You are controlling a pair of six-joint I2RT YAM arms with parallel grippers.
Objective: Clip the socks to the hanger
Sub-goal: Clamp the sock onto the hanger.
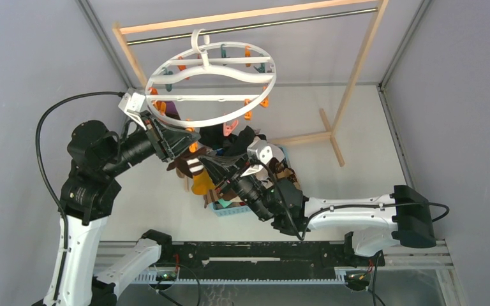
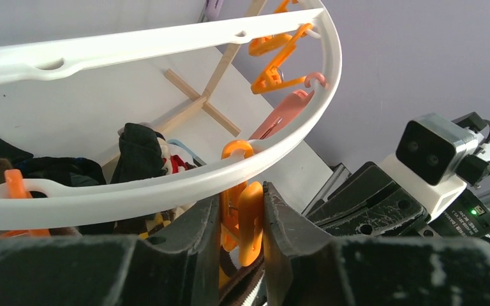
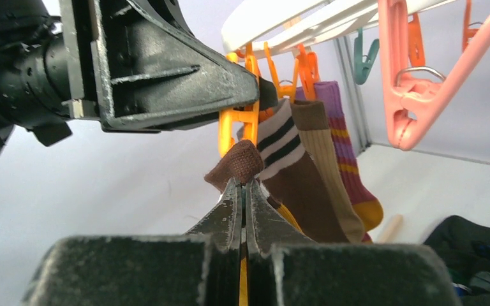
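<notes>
Closest to the lens, low in the middle of the right wrist view, the right pincer (image 3: 244, 191) is clenched on the rolled cuff of a brown fabric sock (image 3: 239, 162). It holds the cuff just under an orange plastic clothespin (image 3: 250, 127). That clothespin is squeezed between the black fingers of the left pincer (image 2: 242, 213), which grips it right below the rim of the large round white plastic hanger (image 2: 166, 185). Whether the cuff is inside the peg's mouth, I cannot tell.

Right of centre in the right wrist view, three socks hang from the ring: a brown one with a white, dark-striped cuff (image 3: 293, 185), a plain tan one (image 3: 319, 146) and a purple one with orange bands (image 3: 343, 137). A pink plastic clothespin (image 3: 415, 83) dangles at the upper right, with a teal one (image 3: 362, 54) behind it.

Seen from above, the hanger hooks over the metal rod of a wooden-framed rack (image 1: 357, 67) in the upper half of the frame. Below it, at centre, a light-blue plastic basket (image 1: 233, 210) holds a heap of dark socks (image 1: 242, 137) on the white counter (image 1: 363, 172). Pale grey walls (image 1: 25, 57) close in on both sides.
</notes>
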